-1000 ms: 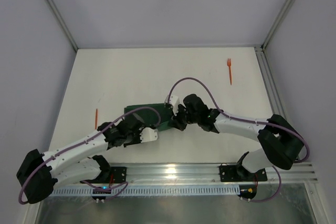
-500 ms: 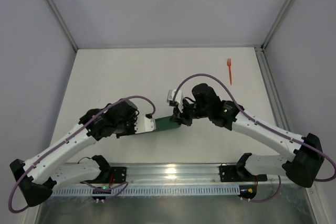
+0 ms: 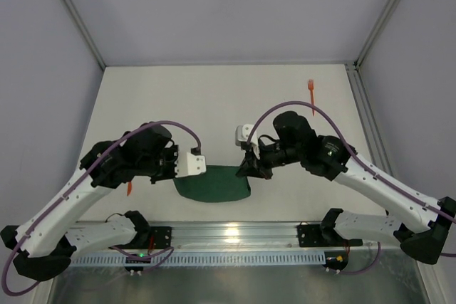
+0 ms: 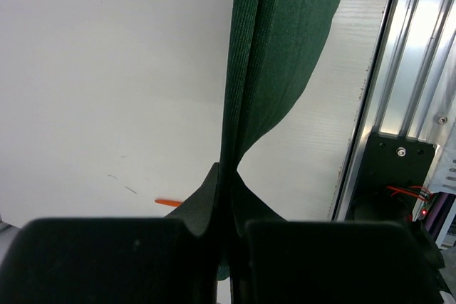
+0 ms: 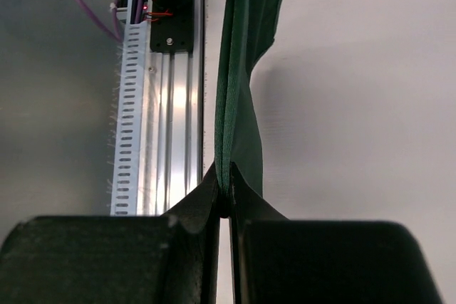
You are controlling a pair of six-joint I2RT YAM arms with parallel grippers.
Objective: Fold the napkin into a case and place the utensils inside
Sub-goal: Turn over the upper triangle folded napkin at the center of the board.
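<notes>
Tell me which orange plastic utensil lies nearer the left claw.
The thin orange plastic piece poking out beside the left arm; the orange plastic fork lies far off at the back right.

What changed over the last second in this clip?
The left hand and right hand lifted the napkin off the table; it now hangs spread between them. Both grips stayed shut on it, and the fork did not move.

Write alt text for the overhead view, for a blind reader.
Two robot arms hold a green napkin between them near the front edge of the table, left pincer and right pincer each shut on one end. An orange fork lies at the far right; another orange piece shows under the left arm.
</notes>
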